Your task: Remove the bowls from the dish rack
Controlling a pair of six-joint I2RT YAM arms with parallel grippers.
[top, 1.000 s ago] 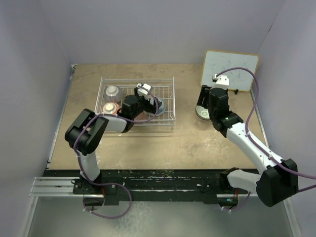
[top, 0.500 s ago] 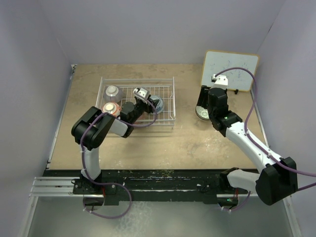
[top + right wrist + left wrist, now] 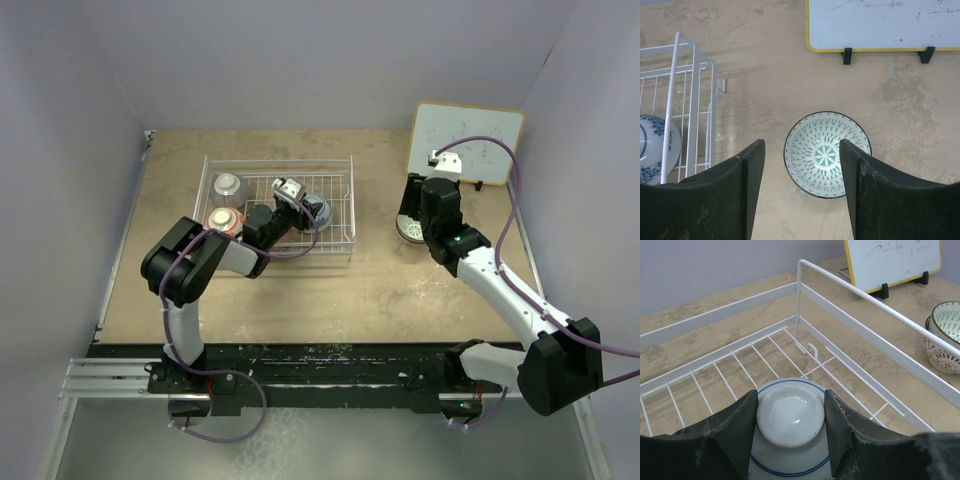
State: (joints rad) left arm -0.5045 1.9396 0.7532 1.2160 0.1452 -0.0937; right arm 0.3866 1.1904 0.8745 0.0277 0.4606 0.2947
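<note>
Tan tabletop, white wire dish rack: pulled left claw back onto upturned blue-rimmed white bowl; clamped its foot ring, ready for lift-out. Held right claw spread above unloaded green-patterned bowl.

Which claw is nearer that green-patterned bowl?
Right. The right gripper hovers directly above the green-patterned bowl; the left gripper is in the dish rack, gripping an upturned bowl.

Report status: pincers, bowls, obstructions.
Left pincer straddling upturned white blue-ringed ceramic bowl in white wire dish rack, grip unconfirmed. Right pincer open over green-patterned ceramic bowl. Nothing blocking.
</note>
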